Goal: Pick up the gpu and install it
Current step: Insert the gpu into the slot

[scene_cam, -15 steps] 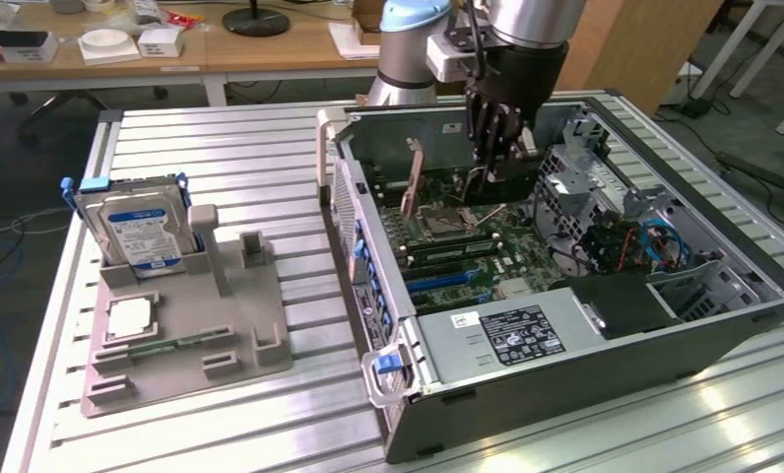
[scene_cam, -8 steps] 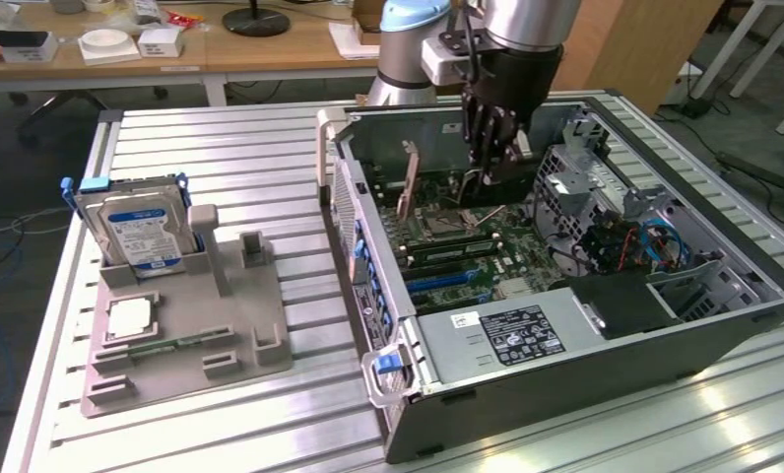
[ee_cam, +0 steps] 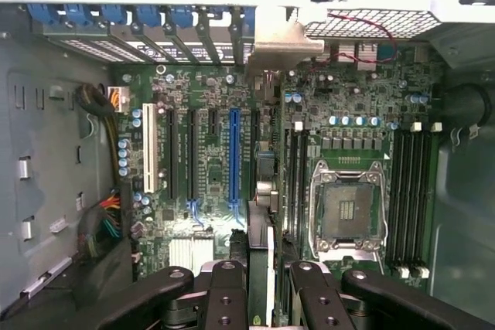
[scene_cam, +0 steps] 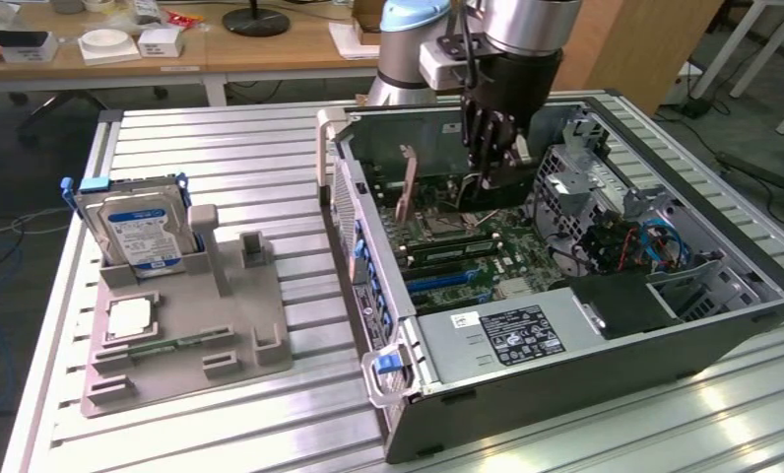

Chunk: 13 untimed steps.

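My gripper (scene_cam: 494, 169) reaches down into the open computer case (scene_cam: 707, 340), over the motherboard (scene_cam: 478, 251). It is shut on the gpu (scene_cam: 500, 192), a slim dark card held upright on its edge. In the wrist view the gpu (ee_cam: 263, 253) runs edge-on between my two fingers (ee_cam: 226, 295), and its silver bracket (ee_cam: 285, 40) lies near the case's rear slot openings. The card hangs above the board, beside the blue expansion slot (ee_cam: 233, 160) and over the black slots between that one and the processor socket (ee_cam: 348, 206). Whether its edge touches a slot I cannot tell.
A grey fixture tray (scene_cam: 234, 340) on the table at the exterior view's left holds a silver hard drive (scene_cam: 136, 232), a small square chip (scene_cam: 129, 317) and a green memory stick (scene_cam: 182, 343). Inside the case stand a drive cage (scene_cam: 589, 177), cables (scene_cam: 655, 241) and the power supply (scene_cam: 510, 335).
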Tool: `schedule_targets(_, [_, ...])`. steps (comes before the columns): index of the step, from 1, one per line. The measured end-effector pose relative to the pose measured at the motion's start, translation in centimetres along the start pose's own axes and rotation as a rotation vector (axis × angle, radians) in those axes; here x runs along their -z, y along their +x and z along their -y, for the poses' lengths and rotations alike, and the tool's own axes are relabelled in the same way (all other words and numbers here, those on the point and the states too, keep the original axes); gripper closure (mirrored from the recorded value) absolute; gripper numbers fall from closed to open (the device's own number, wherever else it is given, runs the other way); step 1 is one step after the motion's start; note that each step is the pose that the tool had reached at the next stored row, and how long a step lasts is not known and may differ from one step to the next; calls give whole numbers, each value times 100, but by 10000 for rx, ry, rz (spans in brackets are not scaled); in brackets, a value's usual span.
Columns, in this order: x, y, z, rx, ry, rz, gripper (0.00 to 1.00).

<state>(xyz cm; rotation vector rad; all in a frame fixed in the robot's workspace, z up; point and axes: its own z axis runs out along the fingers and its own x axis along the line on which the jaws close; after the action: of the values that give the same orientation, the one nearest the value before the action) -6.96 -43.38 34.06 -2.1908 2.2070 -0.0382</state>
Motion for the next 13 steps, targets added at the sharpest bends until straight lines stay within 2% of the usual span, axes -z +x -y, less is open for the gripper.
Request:
schedule_targets(5, [-7, 43, -11, -3, 0, 0, 74])
schedule_targets(13, [-34, 50, -48, -37, 1, -1, 74])
